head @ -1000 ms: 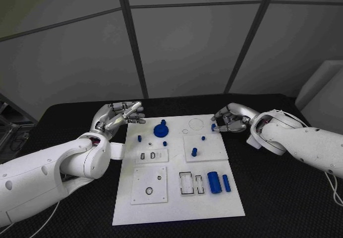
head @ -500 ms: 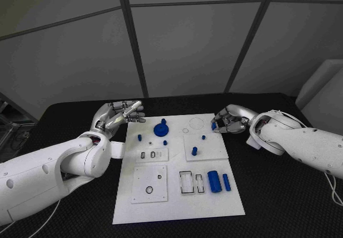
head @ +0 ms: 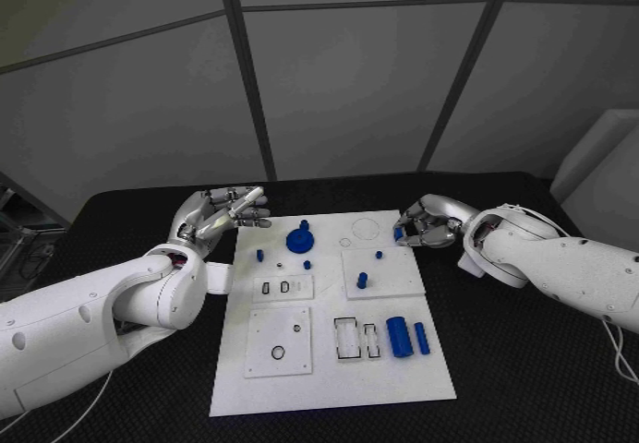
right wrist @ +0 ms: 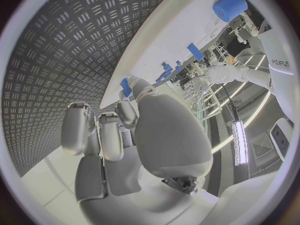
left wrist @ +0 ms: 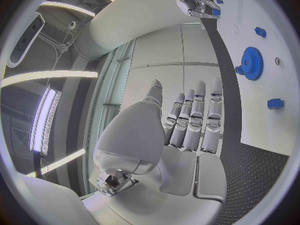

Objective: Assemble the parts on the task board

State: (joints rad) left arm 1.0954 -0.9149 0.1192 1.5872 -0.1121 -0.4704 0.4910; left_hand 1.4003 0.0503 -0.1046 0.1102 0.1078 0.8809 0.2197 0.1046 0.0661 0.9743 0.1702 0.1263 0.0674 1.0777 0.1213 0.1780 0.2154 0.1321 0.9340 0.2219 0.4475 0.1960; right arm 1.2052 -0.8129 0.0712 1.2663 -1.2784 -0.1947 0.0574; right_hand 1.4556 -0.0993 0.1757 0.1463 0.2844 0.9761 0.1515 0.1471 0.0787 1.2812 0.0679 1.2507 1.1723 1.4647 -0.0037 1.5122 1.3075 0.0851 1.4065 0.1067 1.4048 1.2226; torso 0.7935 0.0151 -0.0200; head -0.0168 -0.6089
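The right robot hand is at the far right corner of the flat white plastic task board, which lies on the black desk. It pinches a small blue plastic piece between thumb and fingertips, just over the board's edge. The left robot hand is raised beside the far left corner of the board, with fingers straight and close together, and holds nothing.

On the board stand a blue toothed gear and some small blue pegs; a thick blue cylinder and a thin blue rod lie nearer the robot.

I think the risk is in the light pinch: the small piece may turn or slip from the fingertips. If it comes tilted to its hole, it could jam or fall onto the desk.
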